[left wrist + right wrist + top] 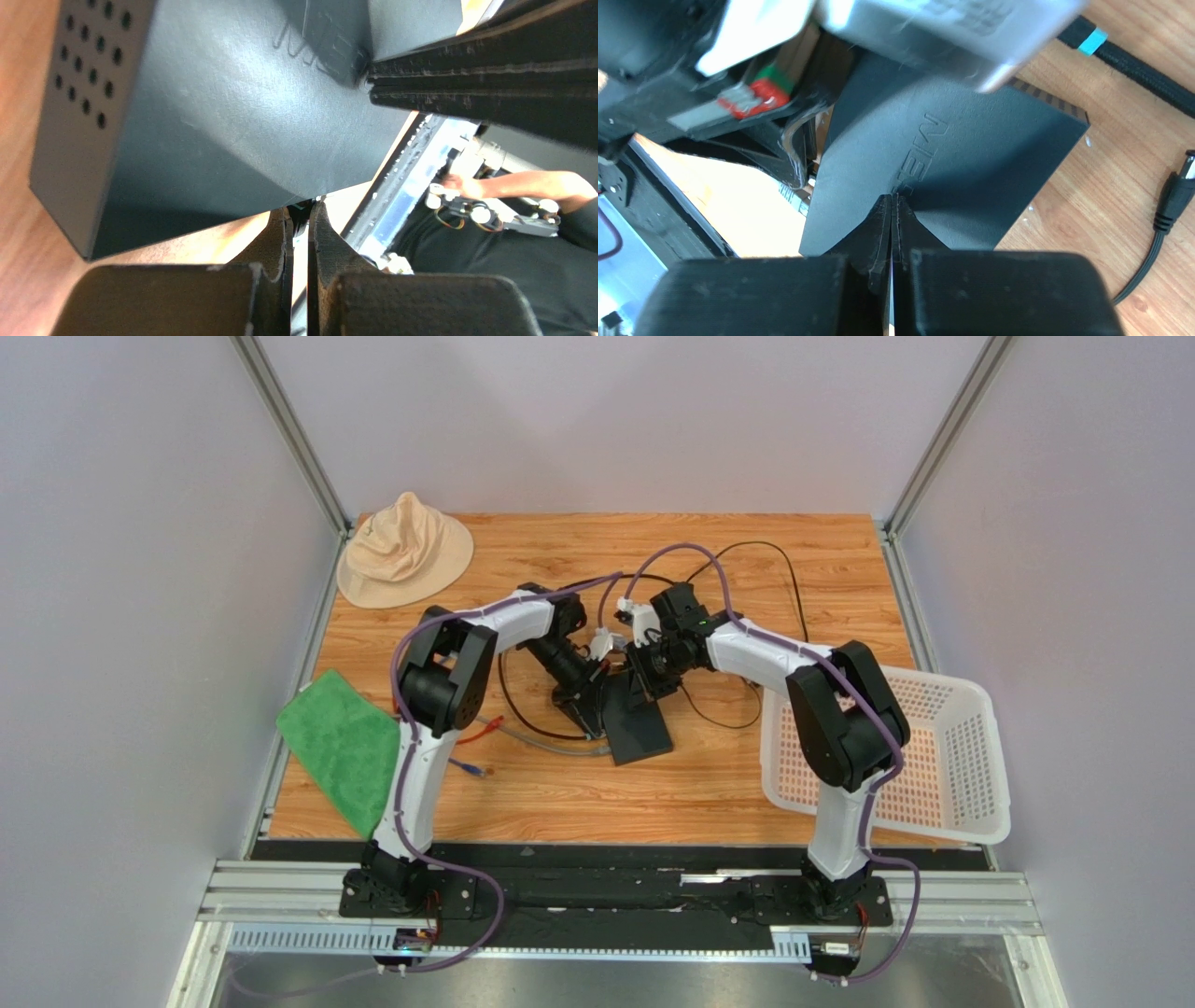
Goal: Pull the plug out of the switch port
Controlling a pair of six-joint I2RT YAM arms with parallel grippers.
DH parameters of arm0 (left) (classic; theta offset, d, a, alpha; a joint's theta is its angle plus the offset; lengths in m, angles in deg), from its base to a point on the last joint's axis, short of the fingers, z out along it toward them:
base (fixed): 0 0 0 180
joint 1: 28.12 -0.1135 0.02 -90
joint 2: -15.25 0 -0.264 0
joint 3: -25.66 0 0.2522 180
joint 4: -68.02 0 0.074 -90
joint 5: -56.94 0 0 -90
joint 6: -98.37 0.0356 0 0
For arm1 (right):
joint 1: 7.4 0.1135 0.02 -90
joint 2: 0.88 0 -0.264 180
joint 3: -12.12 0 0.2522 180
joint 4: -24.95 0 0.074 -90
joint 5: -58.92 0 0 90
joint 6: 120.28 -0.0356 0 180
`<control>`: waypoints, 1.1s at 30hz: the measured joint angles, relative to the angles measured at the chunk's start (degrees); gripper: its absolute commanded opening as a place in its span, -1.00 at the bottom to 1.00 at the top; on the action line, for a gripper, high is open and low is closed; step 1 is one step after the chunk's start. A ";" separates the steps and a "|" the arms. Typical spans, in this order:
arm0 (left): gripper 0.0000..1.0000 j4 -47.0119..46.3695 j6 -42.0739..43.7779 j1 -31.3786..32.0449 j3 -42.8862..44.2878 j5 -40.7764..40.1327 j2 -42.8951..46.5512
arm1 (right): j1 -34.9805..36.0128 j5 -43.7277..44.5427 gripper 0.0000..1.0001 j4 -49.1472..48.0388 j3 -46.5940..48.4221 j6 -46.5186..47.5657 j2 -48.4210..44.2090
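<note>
Mid-table, right gripper [891, 201], jaws pressed together, looks to be pinning the switch [962, 168] down; left gripper [300, 211] has jaws nearly touching, plug hidden.

one black switch [638, 721], two robot arms [410, 781] [842, 819], one tan hat [404, 549], one green cloth [341, 745], one white basket [954, 756], one wooden table [561, 798], black cables [788, 577] tangled, count unclear

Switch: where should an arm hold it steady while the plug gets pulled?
The switch is likely best held by its broad top, pressed down from above: it lies flat on the table, thin sides low against the wood, leaving little for a side pinch.
</note>
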 measured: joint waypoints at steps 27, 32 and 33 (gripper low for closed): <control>-1.00 6.95 4.09 -2.60 -1.38 0.24 -0.87 | 1.68 1.68 -0.25 -3.41 -8.92 0.17 -7.67; -1.00 7.52 3.61 -2.86 -1.57 -0.13 -0.90 | 1.73 3.06 -0.29 -4.17 -11.76 4.63 -10.67; -1.00 7.76 3.63 -2.97 -1.46 -0.28 -0.90 | 1.84 2.99 -0.38 -4.15 -11.93 5.35 -10.60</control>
